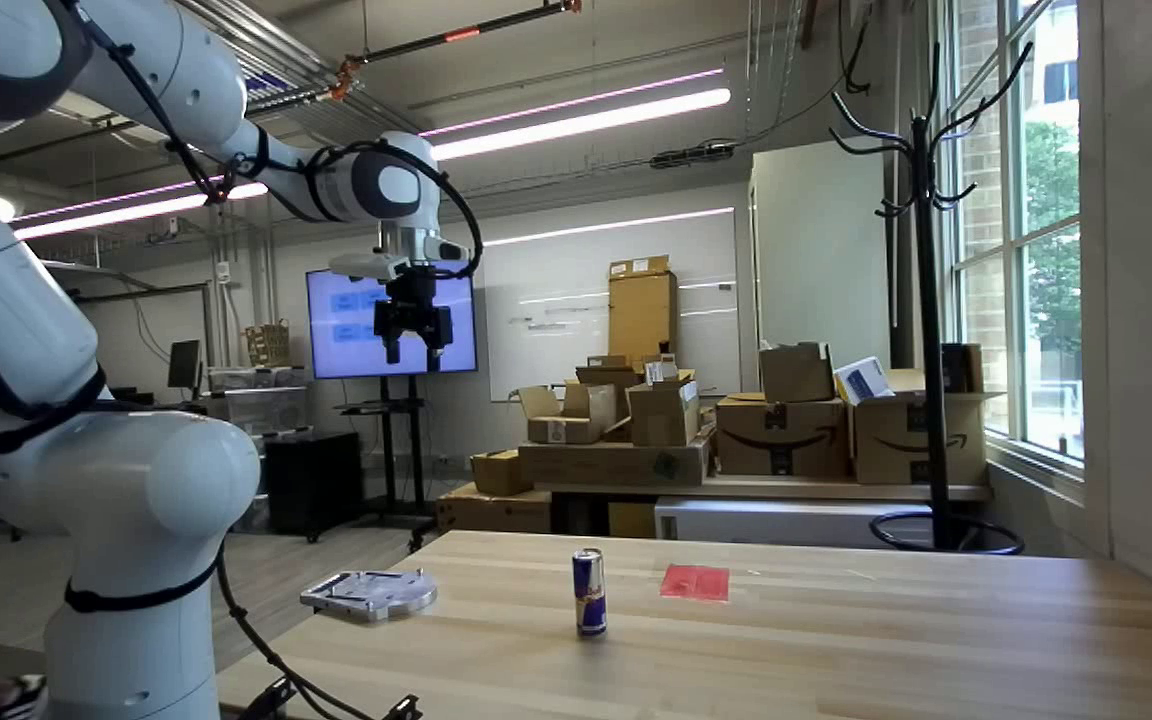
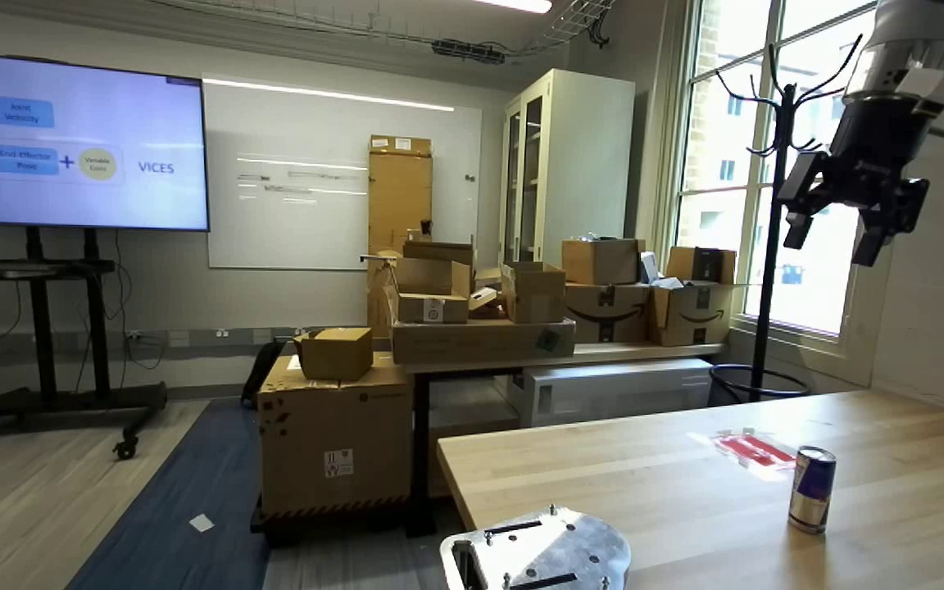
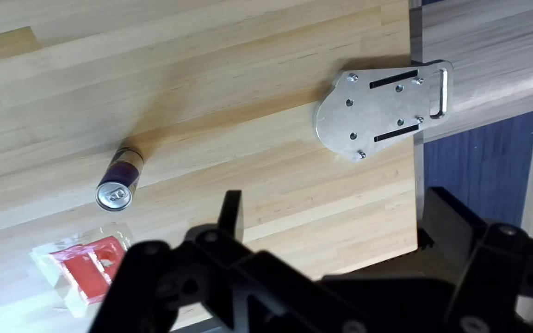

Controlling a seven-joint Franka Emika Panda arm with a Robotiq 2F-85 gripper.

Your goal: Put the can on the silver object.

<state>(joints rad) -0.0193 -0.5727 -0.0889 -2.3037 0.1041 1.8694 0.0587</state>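
The can (image 1: 589,592) is slim, dark blue-purple with a paler band, and stands upright on the wooden table; it also shows in an exterior view (image 2: 812,490) and at the left of the wrist view (image 3: 120,180). The silver object (image 1: 368,593) is a flat metal plate with holes and slots at the table's edge, also in an exterior view (image 2: 574,551). In the wrist view (image 3: 377,104) its slotted end juts past the edge. My gripper (image 1: 414,354) is open and empty, high above the table, apart from both; its spread fingers show in the wrist view (image 3: 336,203).
A flat red-pink piece (image 1: 695,582) lies on the wooden table (image 1: 836,650) near the can, also in the wrist view (image 3: 88,270). Cardboard boxes (image 1: 781,435), a black coat stand (image 1: 928,330) and a screen (image 2: 79,139) stand beyond the table.
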